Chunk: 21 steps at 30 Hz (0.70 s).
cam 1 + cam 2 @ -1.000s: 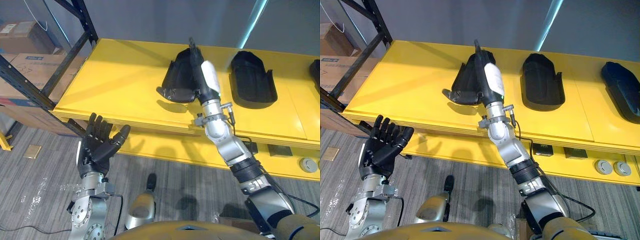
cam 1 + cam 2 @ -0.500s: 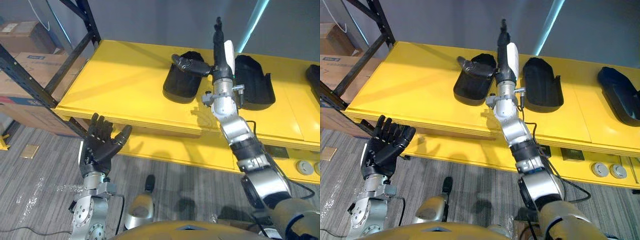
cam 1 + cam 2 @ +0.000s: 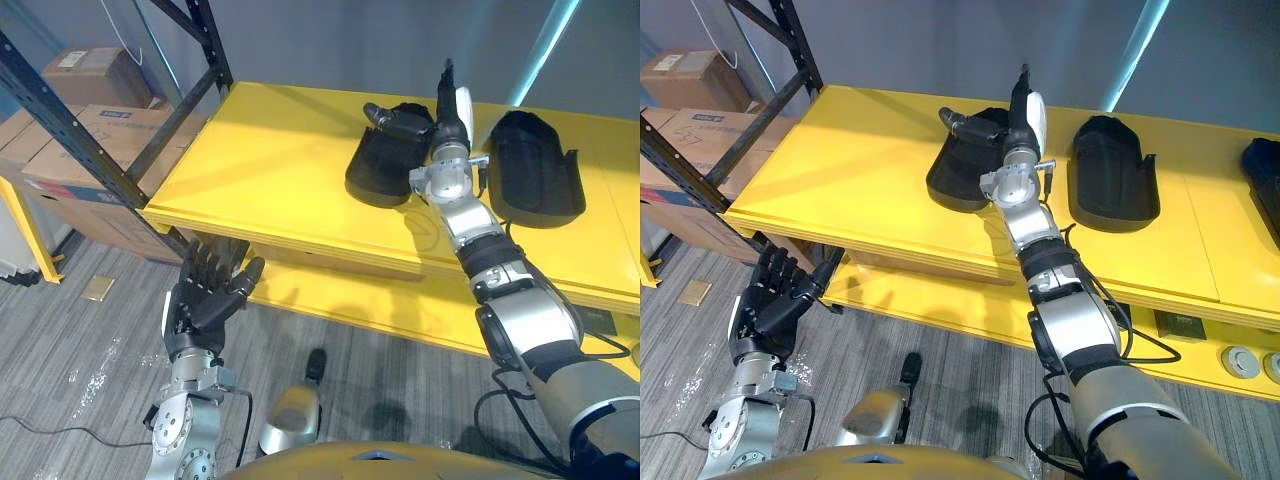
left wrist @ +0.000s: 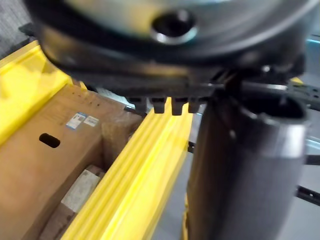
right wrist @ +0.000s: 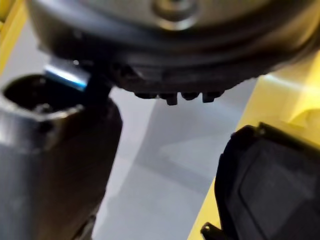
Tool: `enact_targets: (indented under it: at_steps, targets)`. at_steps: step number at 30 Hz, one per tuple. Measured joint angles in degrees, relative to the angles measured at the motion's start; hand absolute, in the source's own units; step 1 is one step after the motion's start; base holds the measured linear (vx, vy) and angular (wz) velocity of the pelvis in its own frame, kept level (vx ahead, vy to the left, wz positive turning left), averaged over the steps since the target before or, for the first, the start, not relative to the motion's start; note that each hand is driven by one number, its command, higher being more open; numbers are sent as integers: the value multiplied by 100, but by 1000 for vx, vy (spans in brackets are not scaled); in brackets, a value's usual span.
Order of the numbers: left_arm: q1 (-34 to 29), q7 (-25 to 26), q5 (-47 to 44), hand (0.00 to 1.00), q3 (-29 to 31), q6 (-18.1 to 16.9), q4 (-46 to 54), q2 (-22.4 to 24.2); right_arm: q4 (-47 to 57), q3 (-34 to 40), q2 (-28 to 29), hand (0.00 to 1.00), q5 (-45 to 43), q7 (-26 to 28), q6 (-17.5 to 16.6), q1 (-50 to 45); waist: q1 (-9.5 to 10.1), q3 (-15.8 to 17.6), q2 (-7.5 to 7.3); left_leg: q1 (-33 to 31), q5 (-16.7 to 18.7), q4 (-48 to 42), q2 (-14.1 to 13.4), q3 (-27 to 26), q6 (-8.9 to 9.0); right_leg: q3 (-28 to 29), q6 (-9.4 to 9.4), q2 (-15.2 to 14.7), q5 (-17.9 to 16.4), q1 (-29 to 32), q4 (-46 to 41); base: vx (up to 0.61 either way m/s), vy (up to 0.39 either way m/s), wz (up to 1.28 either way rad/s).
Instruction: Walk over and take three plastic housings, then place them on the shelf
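Head views. The right hand (image 3: 442, 112) stands over the yellow shelf (image 3: 270, 150) with its fingers straight and pointing forward, spread wide and holding nothing. Its thumb reaches sideways over the far end of the first plastic housing (image 3: 378, 172); whether the thumb touches the housing cannot be told.

One second earlier this hand lay along the same housing, which then stood tilted against it. Now the housing lies flat on the shelf and the hand is raised off it, much as half a second ago.

The second plastic housing (image 3: 537, 172) lies flat just beside the right arm, on its other side. The third plastic housing (image 3: 1266, 165) lies farther along the shelf, at the edge of the right eye view. Neither has moved.

The left hand (image 3: 203, 300) stays low before the shelf's front edge, above the grey floor (image 3: 90, 360), palm up and fingers spread, empty.

The whole picture has shifted since the earlier frames. The black rack upright (image 3: 60, 115) and the cardboard boxes (image 3: 75, 150) behind it now show more fully.
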State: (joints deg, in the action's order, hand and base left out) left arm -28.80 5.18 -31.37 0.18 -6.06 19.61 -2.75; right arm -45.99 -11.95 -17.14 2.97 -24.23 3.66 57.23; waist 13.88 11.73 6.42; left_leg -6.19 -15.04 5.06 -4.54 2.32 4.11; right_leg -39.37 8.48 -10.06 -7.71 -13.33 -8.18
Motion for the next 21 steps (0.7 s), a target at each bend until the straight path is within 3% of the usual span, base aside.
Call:
enact_targets:
  at_steps: [5,11,21]
  targets:
    - [3,30,-1,100,-2,1,0,25,-181,2,0,100,-154,22,251,151,-5,-3,15,0,-4,0,1,21,5,-15,-19,-22,-58,13,-82,-38,-15,2]
    - [23,91,-1,100,-87,6,0,26,-628,-17,-4,100,-164,310,834,238,-8,16,77,2,-6,-3,1,20,8,-11,-9,-68,-85,31,-154,-27,-16,0]
    - [195,214,-8,100,-280,31,-1,58,-1087,-232,-233,100,-174,522,1027,788,-7,92,238,-47,-34,-16,18,86,43,-27,-13,-198,-362,230,-626,-41,-27,2]
